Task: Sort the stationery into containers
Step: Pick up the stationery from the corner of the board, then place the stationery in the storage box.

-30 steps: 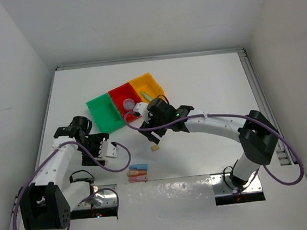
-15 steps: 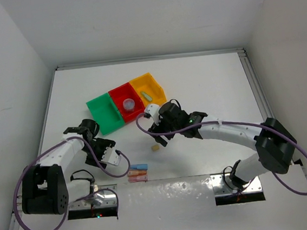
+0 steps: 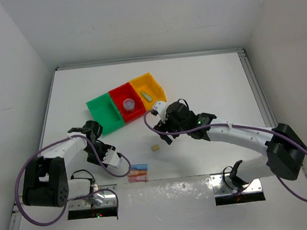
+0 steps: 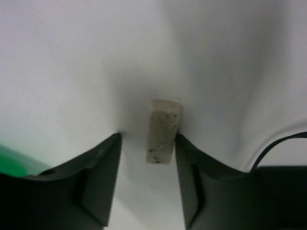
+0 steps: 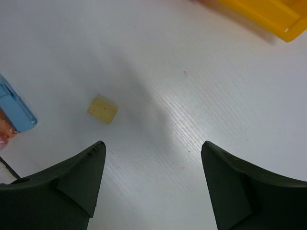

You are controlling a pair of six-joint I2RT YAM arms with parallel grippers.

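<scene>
Done: roll (image 3: 129, 102) placed in red bin (image 3: 120, 93), green stick (image 3: 147, 96) in yellow bin (image 3: 149, 77).
To do: loose eraser (image 3: 155, 147), pastel sticks (image 3: 139, 171) left on worktop (image 3: 205, 88).
L pincer (image 4: 147, 139): spread round 2nd eraser (image 4: 163, 131), not yet pinched.
R pincer (image 5: 153, 144): spread, empty.

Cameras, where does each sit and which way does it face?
Top external: above and behind, facing down on the table; left arm and right arm show.
Left wrist: faces down past the left gripper onto a beige eraser.
Right wrist: faces down past the right gripper onto a beige block.
Shared: top external also shows that block.
</scene>
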